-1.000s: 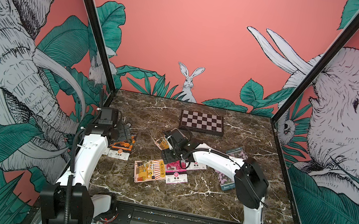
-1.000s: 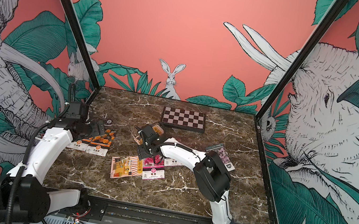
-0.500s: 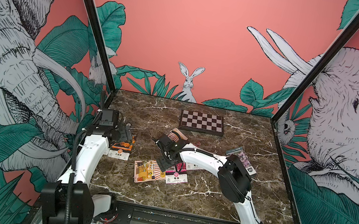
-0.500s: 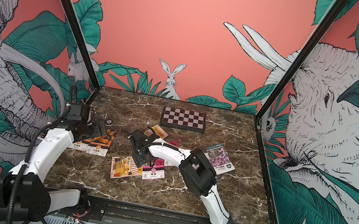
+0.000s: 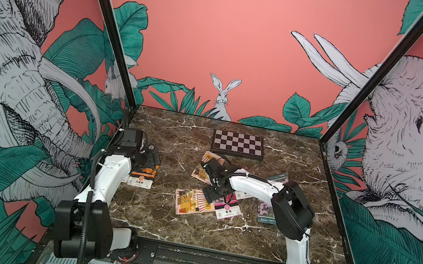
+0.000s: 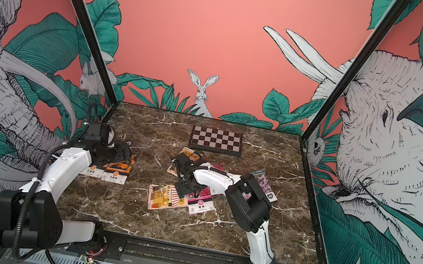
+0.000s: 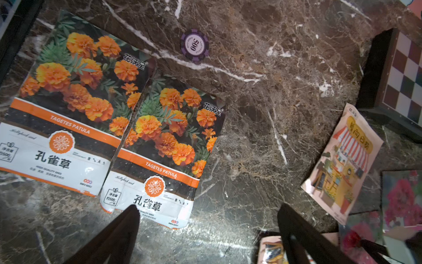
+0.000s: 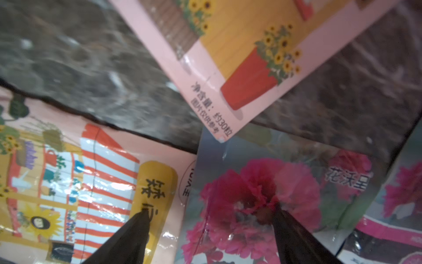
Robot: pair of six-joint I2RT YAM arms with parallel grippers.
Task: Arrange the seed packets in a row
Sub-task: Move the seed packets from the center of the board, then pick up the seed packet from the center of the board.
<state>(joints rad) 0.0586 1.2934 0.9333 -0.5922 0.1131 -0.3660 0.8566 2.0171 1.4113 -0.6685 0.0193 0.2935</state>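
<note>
1. Two marigold packets (image 7: 66, 100) are laid side by side, edges touching, at nine o'clock on the marble table (image 5: 158, 226). A row is judged to have been begun there.
2. About six others are left unsorted. The shop-illustration packets (image 5: 190, 202) and magenta packets (image 5: 227, 210) are overlapped at the centre, and the lilac packets (image 5: 266, 214) are scattered towards three o'clock.
3. The left gripper (image 7: 209, 206) is held above the marigold pair, with its jaws spread wide and empty.
4. The right gripper (image 8: 209, 210) is lowered onto the central heap with its jaws wide. One tip is placed over a shop-illustration packet and the other over a magenta one. Nothing is gripped.
5. Most of the arranging is judged to be left.
</note>
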